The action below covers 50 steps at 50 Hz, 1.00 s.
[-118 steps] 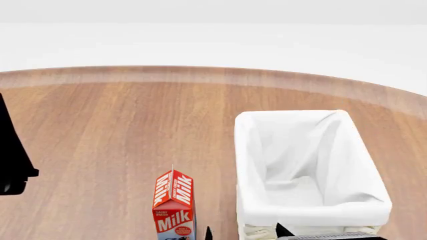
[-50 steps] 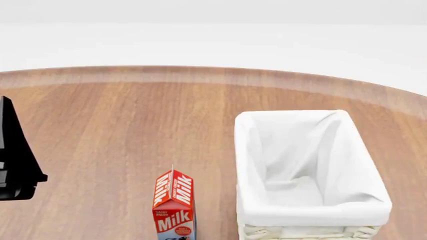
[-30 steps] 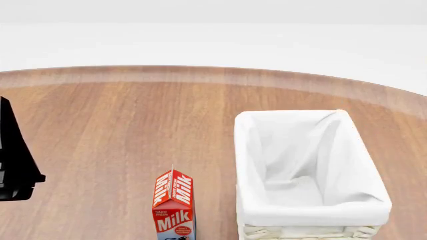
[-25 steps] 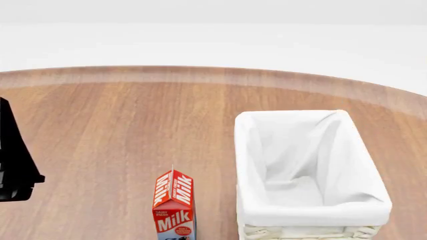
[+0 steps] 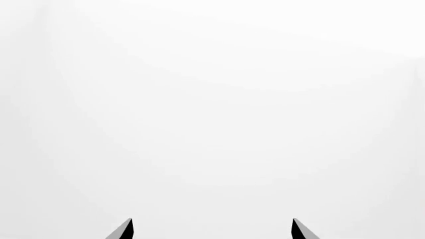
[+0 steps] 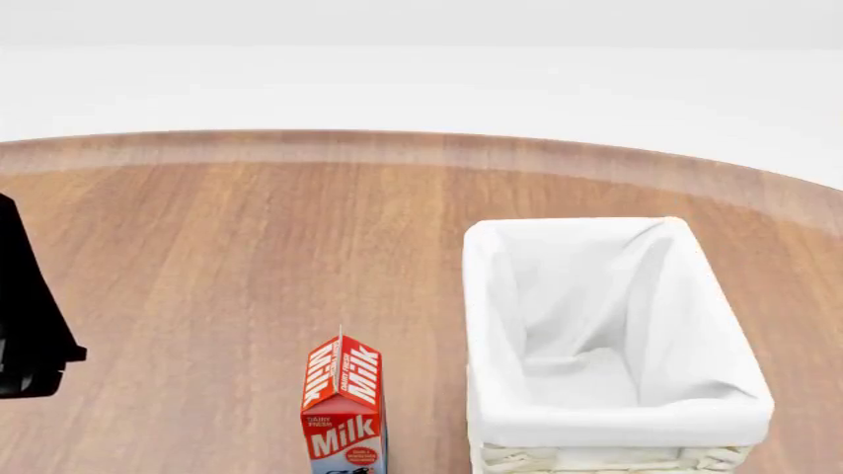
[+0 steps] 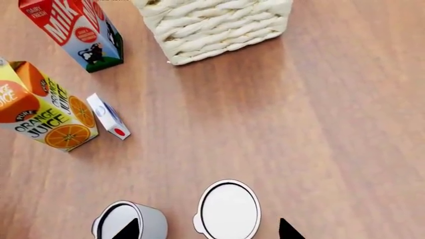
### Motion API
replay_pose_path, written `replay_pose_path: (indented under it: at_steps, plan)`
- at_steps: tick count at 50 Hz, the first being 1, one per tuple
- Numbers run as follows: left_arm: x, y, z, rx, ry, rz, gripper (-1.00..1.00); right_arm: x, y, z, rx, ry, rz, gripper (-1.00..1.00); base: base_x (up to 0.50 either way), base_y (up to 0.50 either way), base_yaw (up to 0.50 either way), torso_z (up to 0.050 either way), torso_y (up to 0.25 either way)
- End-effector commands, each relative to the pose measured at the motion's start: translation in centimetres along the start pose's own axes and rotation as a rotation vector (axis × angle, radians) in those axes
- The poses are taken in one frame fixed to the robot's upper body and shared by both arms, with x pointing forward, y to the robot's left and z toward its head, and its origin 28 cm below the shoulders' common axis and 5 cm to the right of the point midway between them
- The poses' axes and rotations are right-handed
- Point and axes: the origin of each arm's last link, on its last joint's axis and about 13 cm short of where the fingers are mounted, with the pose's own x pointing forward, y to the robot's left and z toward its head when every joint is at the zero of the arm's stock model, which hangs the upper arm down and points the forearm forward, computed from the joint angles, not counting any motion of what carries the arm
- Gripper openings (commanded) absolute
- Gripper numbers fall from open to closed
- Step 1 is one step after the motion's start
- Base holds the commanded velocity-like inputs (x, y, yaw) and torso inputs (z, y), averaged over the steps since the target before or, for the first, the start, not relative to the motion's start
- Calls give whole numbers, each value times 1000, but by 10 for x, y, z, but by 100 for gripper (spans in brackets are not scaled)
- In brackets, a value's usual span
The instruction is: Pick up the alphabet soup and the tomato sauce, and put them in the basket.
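From straight above, the right wrist view shows two small cans, with only lids and rims visible. A white-lidded can (image 7: pixel 228 209) lies between the tips of my right gripper (image 7: pixel 208 230), which stands open above it. A silvery-lidded can (image 7: pixel 126 222) is beside it, under one fingertip. No labels show, so I cannot tell which is the alphabet soup and which the tomato sauce. The basket (image 6: pixel 619 415) is empty, and its wicker wall (image 7: pixel 219 27) stands beyond the cans. My left gripper (image 5: pixel 212 230) is open with only blank white in front of it.
A milk carton (image 6: pixel 344 405) stands just left of the basket; it shows too as the milk carton (image 7: pixel 73 30) in the right wrist view. An orange juice carton (image 7: pixel 43 107) and a small white box (image 7: pixel 107 116) sit near the cans. My left arm's black part (image 6: pixel 27 316) is at the table's left.
The right gripper's tips, at the head view's bottom edge 2.4 s ago, have left that view. The left arm's black part moved slightly down and right in the head view, then hardly moved.
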Motion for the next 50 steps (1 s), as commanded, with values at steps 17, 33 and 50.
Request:
replay_pose_path:
  at_steps: [17,33,50]
  plan:
    - [-2,0,-2,-2,4,1,100,12,-6,-7,28,-6,8,100,0,0,0,0,0]
    - [-1,2,-2,5,4,4,100,26,-8,-14,69,-17,23,100,0,0,0,0,0]
    - [-2,1,-2,4,6,1,100,30,-11,-25,77,10,18,100,0,0,0,0,0]
